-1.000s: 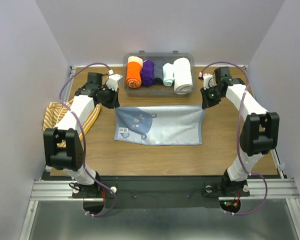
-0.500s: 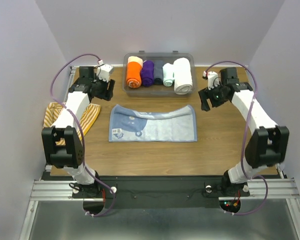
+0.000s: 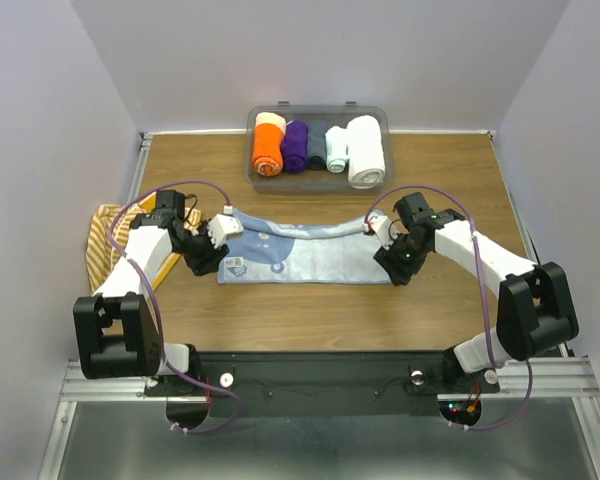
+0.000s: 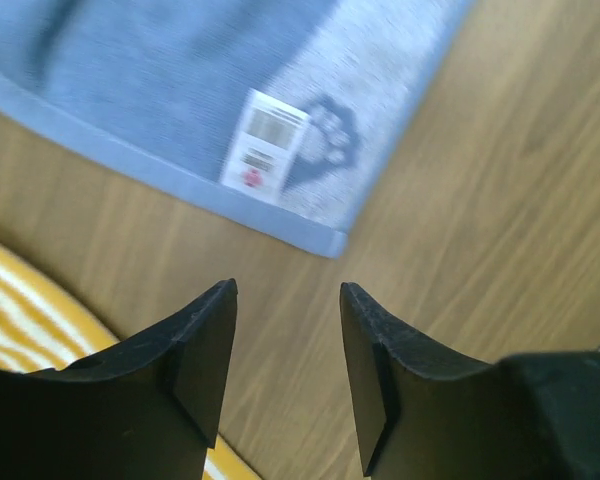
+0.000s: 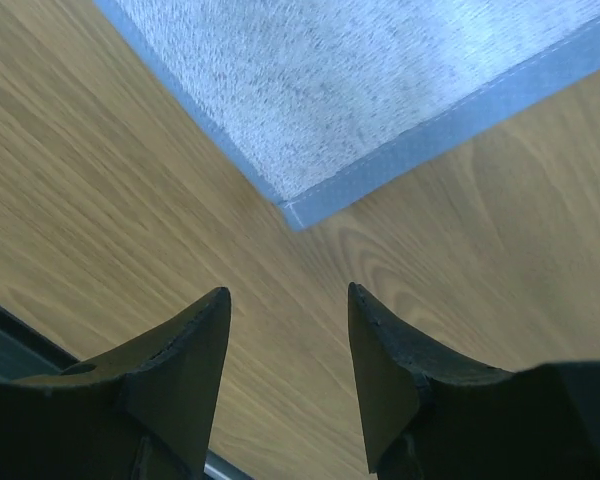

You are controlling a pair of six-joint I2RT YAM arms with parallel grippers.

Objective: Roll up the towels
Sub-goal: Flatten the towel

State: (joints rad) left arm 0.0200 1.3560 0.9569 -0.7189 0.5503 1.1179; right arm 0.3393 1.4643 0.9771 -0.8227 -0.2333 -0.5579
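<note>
Pale blue towel (image 3: pixel 305 255) lies flat mid-table, far edge a bit rumpled. L gripper (image 3: pixel 208 262) sits low by its near-left corner, R gripper (image 3: pixel 392 268) by the near-right one. Striped towel (image 3: pixel 105 240) is bunched at the table (image 3: pixel 460 200) left edge, partly under L arm. Clear bin (image 3: pixel 318 108) at back w/ orange roll (image 3: pixel 268 145), purple roll (image 3: pixel 295 147), thick white roll (image 3: pixel 366 150).

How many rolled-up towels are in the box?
5, side by side in the box: orange roll at the left, then purple roll, grey roll, pale roll, white roll at the right. Others may hide underneath.
</note>
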